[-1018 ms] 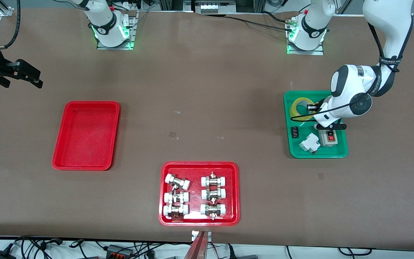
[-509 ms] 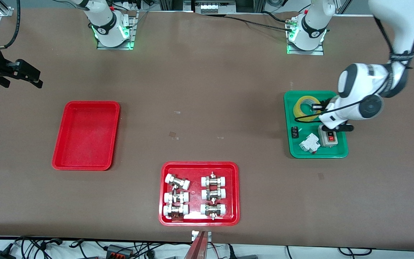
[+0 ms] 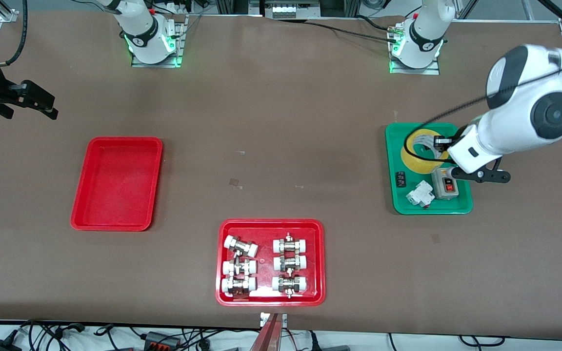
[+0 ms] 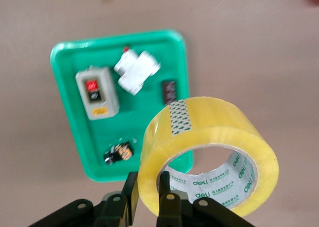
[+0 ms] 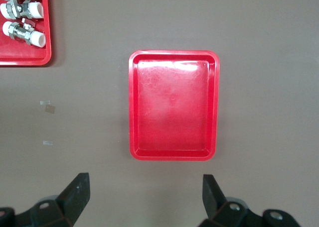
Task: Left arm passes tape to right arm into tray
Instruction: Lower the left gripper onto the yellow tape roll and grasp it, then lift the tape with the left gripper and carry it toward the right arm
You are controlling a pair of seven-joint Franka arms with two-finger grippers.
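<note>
The left gripper was clamped on the wall of the wide roll of glossy yellow translucent packing tape, one black finger outside the roll and the other inside against its pale printed core. It held the roll up in the air over the green rectangular plastic tray at the left arm's end of the table, above the end of that tray that lies farther from the front camera. On the green tray lay a grey switch box with a red button, a white breaker-like block and two small dark parts.

The right gripper waited over bare brown table at the right arm's end, its two black fingers standing wide apart with nothing between them. Its wrist camera looked down on the plain red rectangular plastic tray with rounded corners, which held nothing. A second red tray carrying white-capped metal fittings sat nearer to the front camera, between the two other trays.
</note>
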